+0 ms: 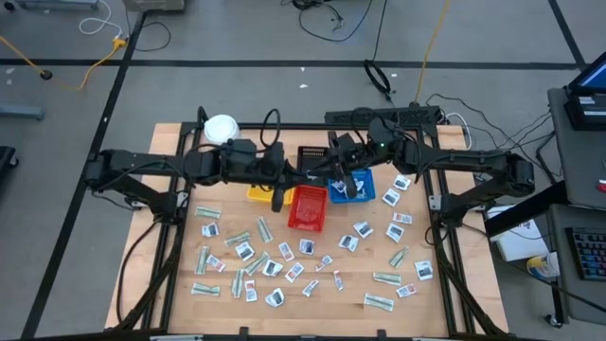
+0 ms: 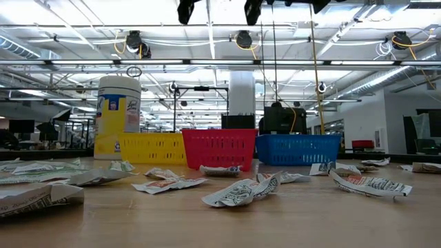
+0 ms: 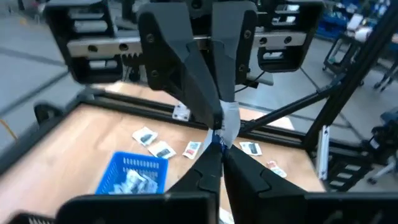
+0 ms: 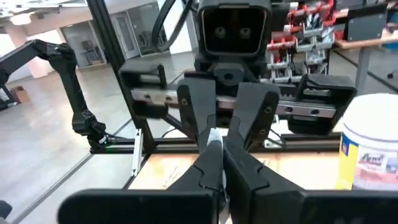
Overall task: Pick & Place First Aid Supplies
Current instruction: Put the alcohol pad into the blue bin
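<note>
I take the red tray [image 1: 307, 207] as my mark. Both grippers meet high above it, tip to tip – the left gripper [image 3: 219, 127] and the right gripper [image 4: 217, 146] hand over a packet there. Beside the red tray stand the yellow tray [image 1: 258, 192] and blue tray [image 1: 352, 186], so no gap between them. In front of it, packets [image 1: 284, 269] lie all over – with much bare wood between them.
</note>
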You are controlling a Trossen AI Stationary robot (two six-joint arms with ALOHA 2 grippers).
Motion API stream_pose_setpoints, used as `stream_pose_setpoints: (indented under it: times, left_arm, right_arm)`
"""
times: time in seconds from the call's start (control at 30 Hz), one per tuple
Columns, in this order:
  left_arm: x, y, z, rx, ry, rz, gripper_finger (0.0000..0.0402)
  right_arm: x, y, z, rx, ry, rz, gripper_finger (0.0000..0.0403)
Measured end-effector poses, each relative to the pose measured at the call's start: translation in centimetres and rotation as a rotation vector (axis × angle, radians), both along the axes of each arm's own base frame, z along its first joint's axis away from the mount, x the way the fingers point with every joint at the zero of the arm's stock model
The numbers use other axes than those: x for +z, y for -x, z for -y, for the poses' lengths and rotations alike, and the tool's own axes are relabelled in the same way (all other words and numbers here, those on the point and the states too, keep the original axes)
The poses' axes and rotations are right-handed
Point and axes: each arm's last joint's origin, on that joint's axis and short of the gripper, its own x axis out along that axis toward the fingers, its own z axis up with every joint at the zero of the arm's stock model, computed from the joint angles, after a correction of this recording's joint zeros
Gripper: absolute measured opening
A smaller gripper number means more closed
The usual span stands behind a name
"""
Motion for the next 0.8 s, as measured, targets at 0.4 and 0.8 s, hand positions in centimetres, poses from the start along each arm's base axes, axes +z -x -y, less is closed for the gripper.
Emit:
stream_pose_setpoints:
  times: [0.4, 0.8]
  left_arm:
    - [-1.0, 0.5, 0.1, 0.032, 0.205, -0.122, 0.0120]
    - [-1.0, 0.4, 0.2, 0.030, 0.226, -0.125, 0.0129]
  right_arm:
    - [-3.8, 2.4, 2.5, -0.067, 0.057, -0.435, 0.0001]
    - [-7.3, 5.3, 4.3, -0.199, 0.288, -1.018, 0.0000]
